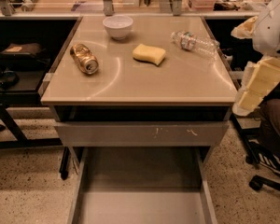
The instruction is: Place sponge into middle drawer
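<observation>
The sponge (149, 53), a pale-yellow block with wavy edges, lies on the tan table top (140, 85), a little behind its middle. The middle drawer (140, 190) is pulled out wide below the table's front, and its flat grey bottom is bare. My gripper (256, 85) hangs at the right edge of the view, beside and off the table's right side, level with the front edge. It is far from the sponge and touches nothing.
A dented drink can (84, 58) lies on its side at the table's left. A white bowl (117, 26) stands at the back. A clear plastic bottle (194, 42) lies at the back right. A grey drawer front (140, 133) with white scratches sits above the open drawer. Office chair wheels (256, 183) are at the right.
</observation>
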You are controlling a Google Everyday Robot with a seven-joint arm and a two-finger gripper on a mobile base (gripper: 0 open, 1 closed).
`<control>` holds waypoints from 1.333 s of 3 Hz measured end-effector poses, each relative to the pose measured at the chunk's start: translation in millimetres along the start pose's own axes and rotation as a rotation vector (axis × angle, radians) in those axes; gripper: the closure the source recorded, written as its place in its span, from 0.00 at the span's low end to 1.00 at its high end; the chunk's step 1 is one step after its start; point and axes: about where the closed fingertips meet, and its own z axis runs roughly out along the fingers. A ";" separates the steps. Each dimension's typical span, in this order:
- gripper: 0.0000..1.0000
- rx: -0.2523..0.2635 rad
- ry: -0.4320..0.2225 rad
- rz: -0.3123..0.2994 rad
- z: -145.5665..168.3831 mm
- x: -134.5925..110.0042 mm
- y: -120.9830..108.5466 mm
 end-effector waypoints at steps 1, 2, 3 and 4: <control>0.00 0.037 -0.096 -0.069 18.2 -18.3 -23.8; 0.00 0.078 -0.169 -0.121 43.0 -35.3 -58.2; 0.00 0.091 -0.214 -0.127 74.0 -46.8 -96.1; 0.00 0.091 -0.214 -0.126 74.0 -46.8 -96.1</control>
